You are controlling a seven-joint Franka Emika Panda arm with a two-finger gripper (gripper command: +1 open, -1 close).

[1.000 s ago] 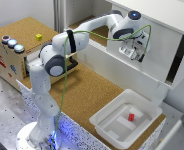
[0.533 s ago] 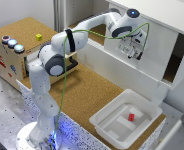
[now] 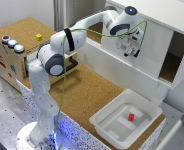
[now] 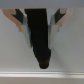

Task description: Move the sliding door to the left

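Facing the sliding door [image 3: 137, 50], a white panel on the cabinet front with a dark opening at the exterior view's right, we reach our arm out, elbow bent, claw [image 3: 128, 50] against it; whether its fingers [image 4: 58, 20] grip anything, we cannot tell.

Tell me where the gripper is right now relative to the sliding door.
In the exterior view, the gripper is up against the front of the sliding door, toward that view's left part of the panel, with the cabinet's dark opening further right.
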